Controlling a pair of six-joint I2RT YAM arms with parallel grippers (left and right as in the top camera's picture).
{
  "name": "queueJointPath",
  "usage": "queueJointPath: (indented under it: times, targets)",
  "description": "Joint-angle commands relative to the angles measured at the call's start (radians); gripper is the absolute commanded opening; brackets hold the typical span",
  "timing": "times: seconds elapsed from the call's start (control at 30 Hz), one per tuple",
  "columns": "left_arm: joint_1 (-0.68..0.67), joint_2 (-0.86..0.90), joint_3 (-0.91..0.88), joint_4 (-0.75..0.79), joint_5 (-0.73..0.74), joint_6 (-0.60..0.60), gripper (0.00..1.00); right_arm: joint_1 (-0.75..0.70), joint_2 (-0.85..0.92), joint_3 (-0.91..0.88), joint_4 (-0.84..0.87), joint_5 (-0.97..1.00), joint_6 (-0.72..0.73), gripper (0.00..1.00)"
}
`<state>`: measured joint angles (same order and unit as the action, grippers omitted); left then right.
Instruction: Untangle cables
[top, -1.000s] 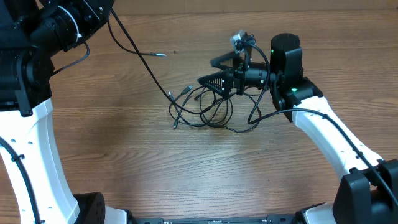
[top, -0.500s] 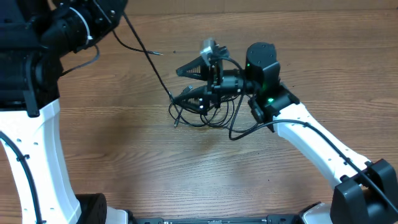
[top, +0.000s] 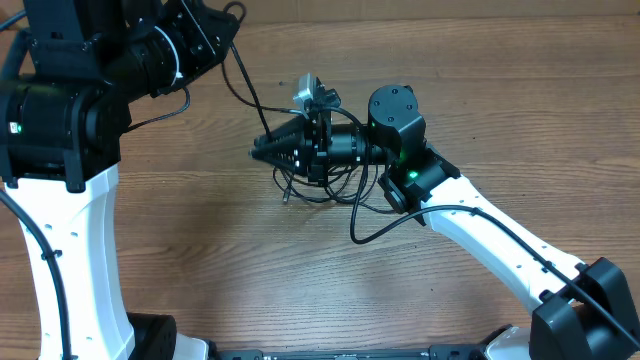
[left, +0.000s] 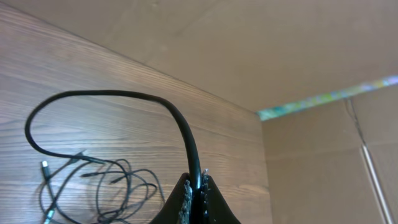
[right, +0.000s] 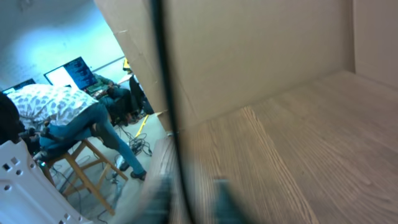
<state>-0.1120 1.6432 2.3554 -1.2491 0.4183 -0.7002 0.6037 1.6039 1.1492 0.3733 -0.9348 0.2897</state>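
Left gripper (left: 196, 185): held high at the far left of the table (top: 200, 250). Jaws pinched together on a black cable (left: 124, 94), no gap showing between the tips. From the pinch the cable climbs, arcs over to one side, then curls back to a loose plug end above the tangle of cables (top: 325, 182). From overhead another line slants from the left arm down to the far edge of the heap.

Tangle of cables: on the wood around mid-table, a little toward the far side. Loose black loops overlapping; a couple of small plug ends show at the fringe in the left wrist view. It lies well below and apart from the left gripper, joined to it only by the held cable.

Right gripper (top: 268, 150): arm reaches in from the near right, wrist laid level, tips pointing toward the robot's left. It sits well up, directly over the heap, with loops showing beneath and just behind the tips.

Right wrist view is badly blurred only up close. A dark strand (right: 166, 93) runs top to bottom and passes between two smeared fingers (right: 160, 194) at the bottom edge. Cannot tell whether they grip it or stand apart

Cardboard wall (left: 236, 56) stands behind the table
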Motion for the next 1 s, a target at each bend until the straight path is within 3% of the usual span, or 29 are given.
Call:
queueJointPath:
  times: [0.0, 0.1, 0.17, 0.23, 0.27, 0.53, 0.97]
  targets:
    - [-0.006, 0.006, 0.022, -0.016, -0.082, -0.002, 0.04, 0.000, 0.001, 0.003, 0.019, -0.029, 0.113, 0.04]
    - [-0.006, 0.006, 0.022, -0.038, -0.132, -0.002, 0.06, 0.002, 0.000, 0.003, 0.066, -0.079, 0.232, 0.04]
    - [-0.006, 0.006, 0.022, -0.058, -0.177, -0.002, 0.18, 0.002, 0.000, 0.003, 0.105, -0.080, 0.307, 0.04]
    - [-0.006, 0.006, 0.022, -0.087, -0.227, -0.002, 0.65, 0.001, -0.003, 0.005, 0.153, -0.079, 0.367, 0.04]
    - [-0.006, 0.006, 0.022, -0.116, -0.268, -0.002, 1.00, 0.001, -0.006, 0.007, 0.186, -0.075, 0.412, 0.04]
    - [-0.006, 0.006, 0.018, -0.272, -0.410, 0.027, 1.00, -0.009, -0.013, 0.101, 0.255, -0.029, 0.549, 0.04]
    - [-0.006, 0.006, -0.060, -0.404, -0.452, 0.027, 1.00, -0.113, -0.013, 0.410, 0.160, 0.108, 0.548, 0.04]
